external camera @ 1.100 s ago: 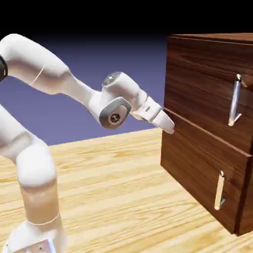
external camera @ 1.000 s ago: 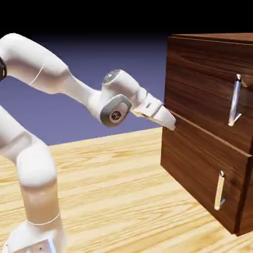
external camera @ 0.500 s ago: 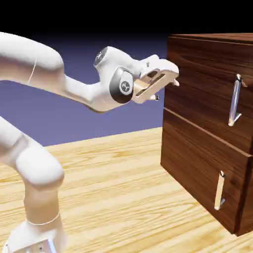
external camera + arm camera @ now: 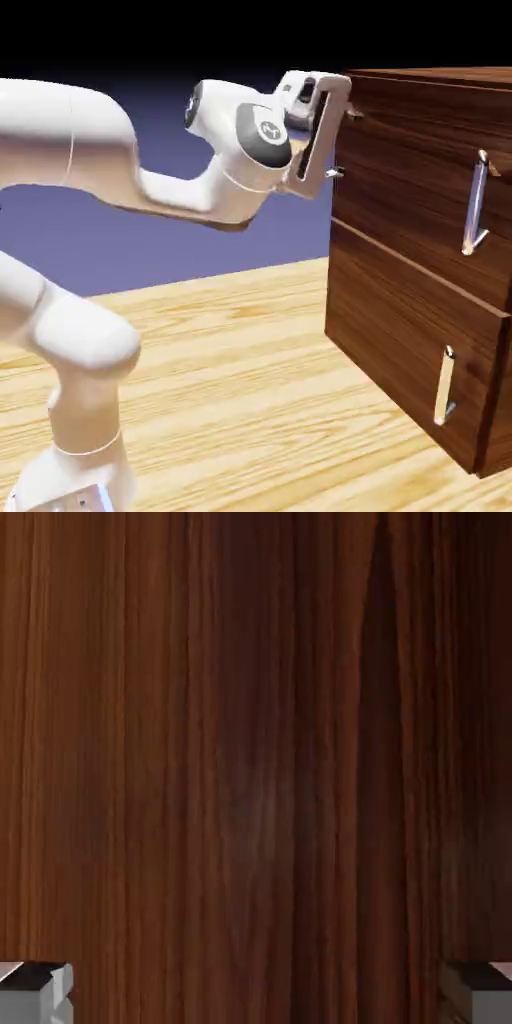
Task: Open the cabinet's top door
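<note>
The white two-finger gripper [image 4: 345, 144] has its fingers spread wide, with nothing between them, close to the left part of the big dark walnut cabinet's upper door [image 4: 410, 170]. From the hand, I see just streaked brown grain between two small grey fingertips [image 4: 35, 994]; the handles show only from outside. That door sits shut above a smaller wood-grain panel [image 4: 400, 330], its long, shiny silver bar handle [image 4: 475, 203] well to the right of the fingers. A shorter bar [image 4: 445, 386] stands below. Pale, striped planking [image 4: 230, 400] runs under the smooth, rounded white arm [image 4: 80, 140].
</note>
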`<state>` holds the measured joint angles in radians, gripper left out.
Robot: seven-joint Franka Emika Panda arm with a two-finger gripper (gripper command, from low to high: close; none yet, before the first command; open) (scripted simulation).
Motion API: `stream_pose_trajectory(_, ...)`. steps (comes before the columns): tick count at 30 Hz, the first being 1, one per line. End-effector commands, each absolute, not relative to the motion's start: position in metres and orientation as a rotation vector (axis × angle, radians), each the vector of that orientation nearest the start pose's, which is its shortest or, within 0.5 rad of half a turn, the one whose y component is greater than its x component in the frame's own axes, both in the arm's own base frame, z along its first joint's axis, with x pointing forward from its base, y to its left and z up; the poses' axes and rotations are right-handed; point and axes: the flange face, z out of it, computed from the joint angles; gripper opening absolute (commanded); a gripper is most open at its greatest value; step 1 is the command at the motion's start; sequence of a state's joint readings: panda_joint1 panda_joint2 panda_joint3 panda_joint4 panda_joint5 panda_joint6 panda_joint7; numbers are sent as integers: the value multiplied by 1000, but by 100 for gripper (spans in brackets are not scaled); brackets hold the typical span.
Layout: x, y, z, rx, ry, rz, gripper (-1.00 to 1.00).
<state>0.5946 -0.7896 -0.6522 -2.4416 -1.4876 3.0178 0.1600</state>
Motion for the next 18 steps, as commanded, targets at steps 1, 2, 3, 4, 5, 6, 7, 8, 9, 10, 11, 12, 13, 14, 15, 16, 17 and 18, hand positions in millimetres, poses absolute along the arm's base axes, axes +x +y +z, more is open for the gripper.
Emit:
stream_pose_trajectory(1,380,-23,626,-2597,-1450,-2151,100)
stream_pose_trajectory(2,380,-27,626,-2584,-1519,-2173,100)
stream_pose_trajectory(3,381,-31,627,-2571,-1589,-2192,100)
stream_pose_trajectory(4,382,-36,627,-2557,-1659,-2211,100)
stream_pose_trajectory(5,383,-40,627,-2542,-1729,-2228,100)
stream_pose_trajectory(6,384,-44,626,-2526,-1800,-2243,100)
stream_pose_trajectory(7,385,-49,625,-2510,-1872,-2257,100)
stream_pose_trajectory(8,387,-54,625,-2493,-1945,-2269,100)
stream_pose_trajectory(9,388,-59,623,-2474,-2018,-2280,100)
stream_pose_trajectory(10,390,-63,622,-2455,-2092,-2288,100)
stream_pose_trajectory(11,392,-68,620,-2435,-2167,-2294,100)
stream_pose_trajectory(12,394,-73,618,-2414,-2243,-2298,100)
stream_pose_trajectory(13,396,-78,616,-2391,-2319,-2300,100)
stream_pose_trajectory(14,399,-83,613,-2368,-2397,-2299,100)
stream_pose_trajectory(15,401,-89,610,-2343,-2475,-2296,100)
stream_pose_trajectory(16,404,-94,607,-2316,-2555,-2290,100)
stream_pose_trajectory(17,407,-99,604,-2288,-2635,-2281,100)
stream_pose_trajectory(18,409,-104,600,-2258,-2717,-2269,100)
